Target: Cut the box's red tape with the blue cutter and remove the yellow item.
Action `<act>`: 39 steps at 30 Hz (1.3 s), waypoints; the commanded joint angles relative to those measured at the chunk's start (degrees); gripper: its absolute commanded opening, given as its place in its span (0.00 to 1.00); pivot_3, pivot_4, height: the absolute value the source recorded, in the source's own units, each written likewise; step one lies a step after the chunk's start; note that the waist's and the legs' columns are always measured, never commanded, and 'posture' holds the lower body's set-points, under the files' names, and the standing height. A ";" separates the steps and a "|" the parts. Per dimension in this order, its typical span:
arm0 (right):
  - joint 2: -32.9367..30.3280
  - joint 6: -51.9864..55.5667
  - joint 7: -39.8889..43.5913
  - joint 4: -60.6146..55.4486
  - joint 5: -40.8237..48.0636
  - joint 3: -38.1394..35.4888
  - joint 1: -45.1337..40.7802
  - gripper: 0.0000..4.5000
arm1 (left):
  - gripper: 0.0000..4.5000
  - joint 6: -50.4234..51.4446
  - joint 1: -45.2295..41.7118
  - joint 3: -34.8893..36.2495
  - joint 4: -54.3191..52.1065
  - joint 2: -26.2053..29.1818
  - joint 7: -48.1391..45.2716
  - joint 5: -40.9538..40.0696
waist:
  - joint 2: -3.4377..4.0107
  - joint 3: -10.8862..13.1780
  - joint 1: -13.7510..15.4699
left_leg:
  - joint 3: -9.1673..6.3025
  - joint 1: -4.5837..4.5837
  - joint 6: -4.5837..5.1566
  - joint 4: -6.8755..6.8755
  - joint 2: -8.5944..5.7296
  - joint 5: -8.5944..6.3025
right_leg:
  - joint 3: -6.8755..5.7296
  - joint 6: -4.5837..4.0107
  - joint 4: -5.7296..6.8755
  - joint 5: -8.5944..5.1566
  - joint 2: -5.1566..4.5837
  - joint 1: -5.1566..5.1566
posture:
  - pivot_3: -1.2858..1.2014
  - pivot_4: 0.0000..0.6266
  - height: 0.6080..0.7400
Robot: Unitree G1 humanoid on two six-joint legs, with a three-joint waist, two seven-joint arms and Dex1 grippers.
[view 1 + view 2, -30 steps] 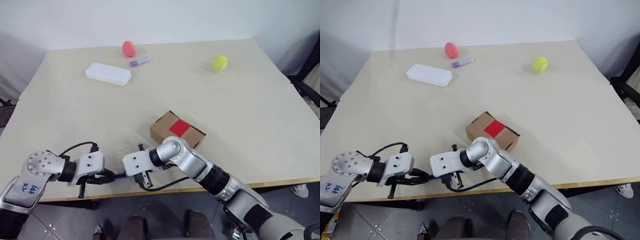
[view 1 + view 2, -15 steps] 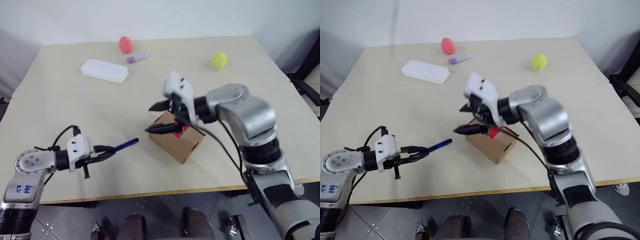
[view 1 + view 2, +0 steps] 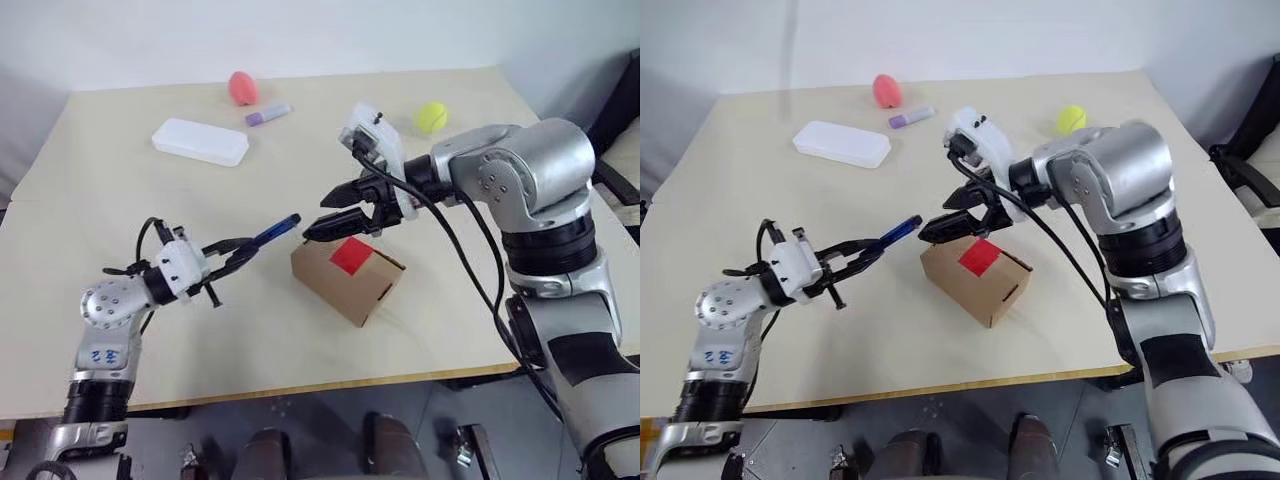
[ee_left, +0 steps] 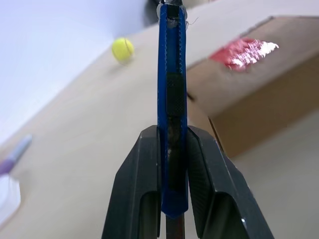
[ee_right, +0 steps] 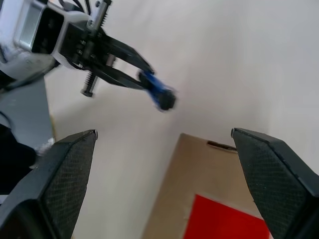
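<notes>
1. The left gripper (image 3: 232, 251) was clamped on the blue cutter (image 3: 276, 229). The left wrist view showed both fingers (image 4: 144, 179) pinching its lower shaft, with the free end raised off the table and aimed toward the box (image 3: 345, 282).
2. The right gripper (image 3: 340, 211) hung above the box's far-left corner. Its fingers (image 5: 67, 169) stood wide apart and gripped nothing.
3. The box sat on the table (image 3: 120, 210), between the two arms and near the front edge. Its flaps were closed.
4. The red tape (image 3: 352, 254) lay flat across the top and looked whole, with no slit visible. The cutter's tip was near the box but apart from it, and not on the tape.
5. The yellow item was presumably inside the closed box.
6. Judgement: only the pickup of the cutter was done. Bringing the tip to the tape, slicing the seam, opening the flaps and lifting out the item were all left. The open right gripper was well placed to take the cutter from the left gripper.
7. The white case (image 3: 199, 142), purple marker (image 3: 268, 114), pink object (image 3: 241, 87) and yellow-green ball (image 3: 431, 117) lay along the far side, well apart from the work.
</notes>
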 commanded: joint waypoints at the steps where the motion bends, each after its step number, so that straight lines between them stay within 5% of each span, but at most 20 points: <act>1: 2.34 -1.62 -1.22 4.48 0.98 -0.53 -3.27 1.00 | 0.09 -4.00 -2.26 -1.76 2.01 -1.62 2.29 1.78 | -0.01 0.00 0.00 | 0.00 0.00 0.00 0.00 0.00 0.00 | 0.00 0.01 0.01 0.00 0.00 0.00 | 0.52 0.24 1.00; 20: 5.07 -8.37 -1.13 19.31 -1.01 4.00 -5.04 1.00 | 0.09 -7.81 -5.08 -3.68 5.31 -2.05 3.84 2.33 | -0.03 0.01 -0.02 | 0.00 -0.04 0.00 0.02 0.00 0.00 | 0.00 0.02 -0.01 0.01 0.00 -0.01 | 0.52 0.24 1.00; 23: 5.47 -8.70 -1.38 20.67 -1.40 3.69 -5.24 0.87 | 0.09 -7.79 -5.44 -3.82 5.60 -2.13 3.89 2.34 | -0.03 0.01 -0.03 | 0.00 -0.03 0.00 0.02 0.00 0.00 | -0.01 0.02 -0.01 0.01 0.00 -0.01 | 0.52 0.24 1.00; 34: 5.59 -8.61 -0.61 19.47 -1.01 3.60 -4.52 0.05 | 0.09 -8.04 -6.88 -3.95 7.06 -1.80 3.88 2.37 | -0.03 0.01 -0.05 | 0.00 -0.04 0.00 0.02 0.00 0.00 | -0.01 0.02 -0.01 0.01 0.00 -0.01 | 0.52 0.24 1.00; 39: 5.48 -7.81 -0.98 18.00 -0.27 2.39 -4.42 0.04 | 0.09 -7.12 -7.26 -4.31 7.35 -1.85 4.22 2.44 | -0.03 0.01 -0.05 | 0.00 -0.04 0.00 0.03 0.00 0.00 | -0.01 0.02 -0.01 0.01 0.00 -0.01 | 0.52 0.24 1.00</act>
